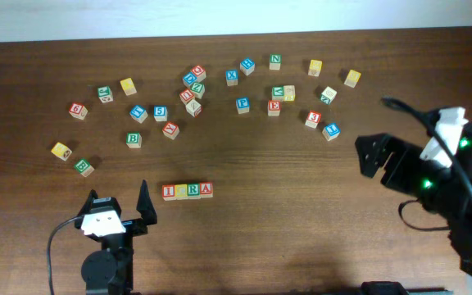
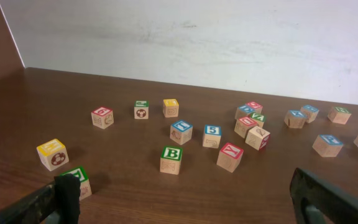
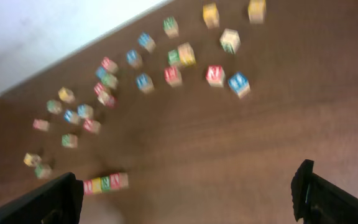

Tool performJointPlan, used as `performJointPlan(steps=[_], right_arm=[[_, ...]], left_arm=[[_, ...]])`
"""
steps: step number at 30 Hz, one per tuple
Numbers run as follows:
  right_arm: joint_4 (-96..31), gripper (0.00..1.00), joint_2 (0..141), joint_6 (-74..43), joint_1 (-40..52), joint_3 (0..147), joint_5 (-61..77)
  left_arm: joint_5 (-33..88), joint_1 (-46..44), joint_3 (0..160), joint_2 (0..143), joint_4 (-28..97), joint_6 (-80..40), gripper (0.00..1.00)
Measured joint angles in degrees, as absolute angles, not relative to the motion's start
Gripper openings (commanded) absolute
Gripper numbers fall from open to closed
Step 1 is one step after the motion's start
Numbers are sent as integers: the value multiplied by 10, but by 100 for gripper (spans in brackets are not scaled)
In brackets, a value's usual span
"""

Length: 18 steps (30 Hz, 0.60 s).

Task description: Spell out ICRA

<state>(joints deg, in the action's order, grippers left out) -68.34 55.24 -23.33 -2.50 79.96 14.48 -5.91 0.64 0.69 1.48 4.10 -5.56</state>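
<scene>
Near six o'clock on the brown wooden table (image 1: 301, 246), the row of small painted wooden letter cubes (image 1: 188, 190) sits at three o'clock from my left pincer (image 1: 118, 197). They look light, rigid and smooth, so I'd grip opposite flat faces. My left arm crouches low, and my right pincer (image 3: 188, 177) hangs at three o'clock. Both gape wide, empty.

Loose lettered blocks (image 1: 242, 104) on the bench (image 1: 301, 213): about twenty-six. Blocks in the aligned row (image 1: 187, 190): four. Grippers: two, left gripper (image 1: 119, 198) and right gripper (image 1: 369, 156).
</scene>
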Motion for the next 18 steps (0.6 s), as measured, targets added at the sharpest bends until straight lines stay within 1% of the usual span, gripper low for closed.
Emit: performJointPlan(steps=[3,8,18], right_arm=[[-684,98,543,-233,-25,761,145],[-685,98,560,-233,-25,736,145],[-678,98,678,-233,-25,731,145]], left_arm=[[-59,6,7,15,41,-56,99],[-59,6,7,15,41,-56,99],[-59,6,7,15,41,-56,99]])
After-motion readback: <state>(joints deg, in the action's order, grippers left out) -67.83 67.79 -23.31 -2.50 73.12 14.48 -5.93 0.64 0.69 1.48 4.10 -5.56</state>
